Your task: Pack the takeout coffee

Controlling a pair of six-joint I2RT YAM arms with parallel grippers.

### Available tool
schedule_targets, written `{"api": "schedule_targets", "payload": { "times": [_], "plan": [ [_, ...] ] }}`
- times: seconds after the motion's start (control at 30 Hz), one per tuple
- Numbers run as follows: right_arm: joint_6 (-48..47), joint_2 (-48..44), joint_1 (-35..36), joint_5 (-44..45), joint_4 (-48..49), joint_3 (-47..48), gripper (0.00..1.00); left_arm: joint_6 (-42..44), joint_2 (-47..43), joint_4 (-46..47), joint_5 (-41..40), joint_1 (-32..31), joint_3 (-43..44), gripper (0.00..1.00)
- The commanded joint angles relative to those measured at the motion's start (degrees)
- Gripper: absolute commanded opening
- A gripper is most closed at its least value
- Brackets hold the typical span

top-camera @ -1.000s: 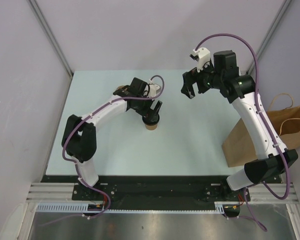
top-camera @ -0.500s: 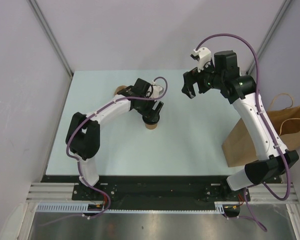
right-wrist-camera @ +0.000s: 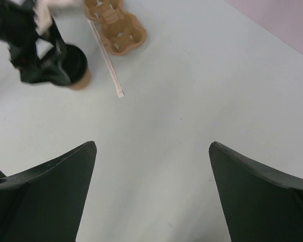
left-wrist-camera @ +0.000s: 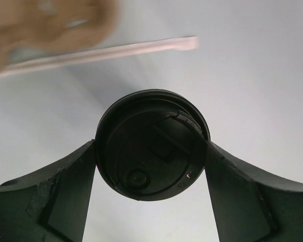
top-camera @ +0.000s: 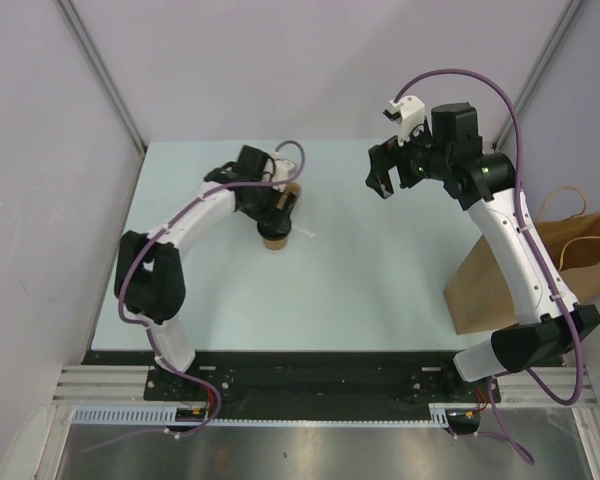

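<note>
Over the surface [top-camera: 380, 280], left fingers [left-wrist-camera: 65, 196] clamp the takeout coffee [left-wrist-camera: 151, 145] from both sides, moving it left; right fingers [right-wrist-camera: 45, 191] gape empty.

Obscured and cropped items, referenced to the takeout coffee [left-wrist-camera: 151, 146]
Left wrist view: lid hides the cup wall; left fingers [left-wrist-camera: 65, 196] flanking it run off the bottom edge; pulp carrier [left-wrist-camera: 50, 20] beyond it blurred, cropped at top. Overhead: left arm covers most of cup and carrier.
</note>
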Motion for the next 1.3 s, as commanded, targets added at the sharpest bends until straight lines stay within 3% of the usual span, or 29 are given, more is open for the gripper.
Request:
{"api": "schedule_targets", "payload": {
  "times": [0.0,0.17,0.37,0.7,0.8,0.83,1.0,1.03,1.27],
  "plan": [
    [-0.8,-1.7,-0.1,-0.8,0.8,2.2,1.00,4.1,-7.5,-3.3,-0.9,13.1,-0.7,0.53],
    [-0.7,-2.0,-0.5,-0.8,0.7,2.4,1.00,8.8,-7.2,-1.5,-0.5,28.4,-1.2,0.51],
    [0.0,-1.6,-0.7,-1.0,0.6,2.5,1.00,10.0,-3.8,0.8,0.7,36.2,-0.6,0.52],
    [0.4,-1.0,-0.7,-1.1,0.0,3.0,1.00,8.8,-3.4,7.1,1.6,37.3,-7.0,0.56],
    [0.3,-1.2,-0.7,-1.3,-0.3,3.2,1.00,8.6,-3.4,7.6,1.9,37.3,-8.8,0.64],
    [0.2,-1.2,-0.7,-1.5,-0.5,3.4,1.00,8.5,-3.5,7.4,2.0,37.3,-9.1,0.73],
    [-0.2,-1.5,-0.7,-2.7,-1.5,5.4,1.00,8.0,-5.1,7.1,1.7,37.4,-9.5,0.90],
    [-0.1,-1.5,-0.7,-2.8,-1.7,5.9,1.00,8.0,-5.5,6.9,1.6,37.4,-9.2,0.99],
    [-0.7,-2.9,-0.7,-1.9,-4.3,8.0,1.00,8.5,-6.9,3.2,1.3,38.2,-5.8,1.00]
  ]
}}
